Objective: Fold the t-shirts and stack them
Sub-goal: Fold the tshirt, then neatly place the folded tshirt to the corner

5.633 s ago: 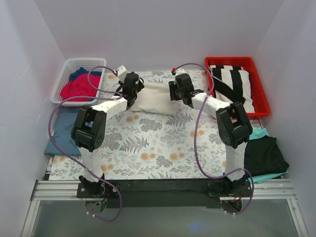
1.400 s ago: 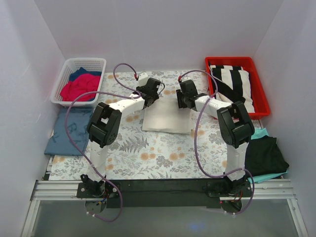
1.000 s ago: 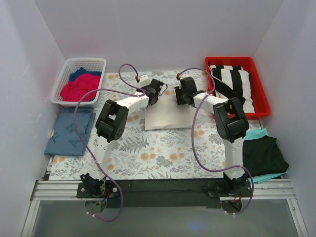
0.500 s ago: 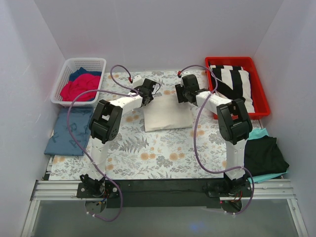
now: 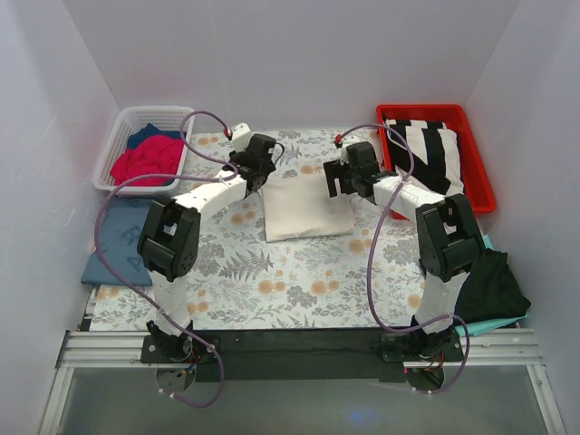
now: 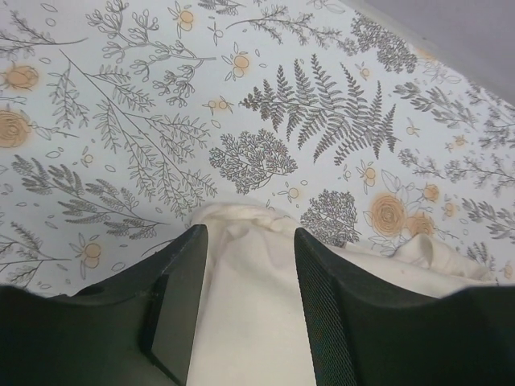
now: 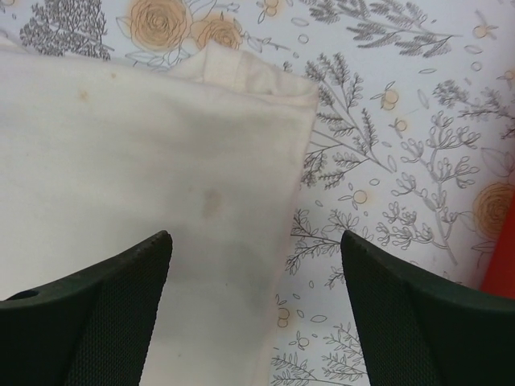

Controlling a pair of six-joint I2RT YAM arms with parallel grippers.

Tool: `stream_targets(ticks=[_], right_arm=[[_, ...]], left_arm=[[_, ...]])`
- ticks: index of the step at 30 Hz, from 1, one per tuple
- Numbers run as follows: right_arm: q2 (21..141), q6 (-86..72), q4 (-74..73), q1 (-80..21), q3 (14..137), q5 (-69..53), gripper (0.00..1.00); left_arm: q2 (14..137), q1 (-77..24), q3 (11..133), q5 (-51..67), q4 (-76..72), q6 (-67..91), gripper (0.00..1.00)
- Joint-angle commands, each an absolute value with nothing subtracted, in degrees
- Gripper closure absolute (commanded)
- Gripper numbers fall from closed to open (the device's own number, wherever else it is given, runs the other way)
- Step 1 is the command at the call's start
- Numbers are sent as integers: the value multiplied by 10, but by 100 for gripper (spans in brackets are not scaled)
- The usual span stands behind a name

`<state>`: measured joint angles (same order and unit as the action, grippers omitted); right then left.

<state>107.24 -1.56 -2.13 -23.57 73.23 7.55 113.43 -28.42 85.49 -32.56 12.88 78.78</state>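
— How does the shirt look?
— The cream t-shirt (image 5: 306, 208) lies folded into a flat rectangle at the upper middle of the floral table covering (image 5: 272, 272), with a few faint stains showing in the right wrist view.
— And the grippers?
— The left gripper (image 6: 248, 265) hangs over the shirt's upper left corner, fingers apart with the cloth lying slack below. The right gripper (image 7: 253, 265) is spread wide above the upper right corner and pinches nothing.
— Containers?
— A white basket (image 5: 107, 154) at upper left holds a crumpled red shirt (image 5: 145, 161) with a navy shirt (image 5: 149, 136) behind it. A red tray (image 5: 421, 109) at upper right holds a black-and-white striped cloth (image 5: 435, 149).
— Anything outside them?
— A folded blue-grey shirt (image 5: 118, 240) at the left edge, and a black shirt (image 5: 489, 285) at the right.
— Any writing?
— The blue-grey one may carry a pale print, but it is too small to read.
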Motion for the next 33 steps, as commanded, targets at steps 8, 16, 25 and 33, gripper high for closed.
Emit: stream_targets(ticks=[8,16,25,33], right_arm=[[1069,-53,69,-186,647,-111,15],[1113,-46,69,-184,628,-191,16],[1157,-65,65,-185,620,-239,21],[1183,-55,26,-191,639,-244,43]], left_arm=[[963,-274,733,-342,135,801,53],[883,-263,662,-337,135,813,52],[838,-247,641,-329,146,815,52],[805,-242,622,-330,156,816,52]])
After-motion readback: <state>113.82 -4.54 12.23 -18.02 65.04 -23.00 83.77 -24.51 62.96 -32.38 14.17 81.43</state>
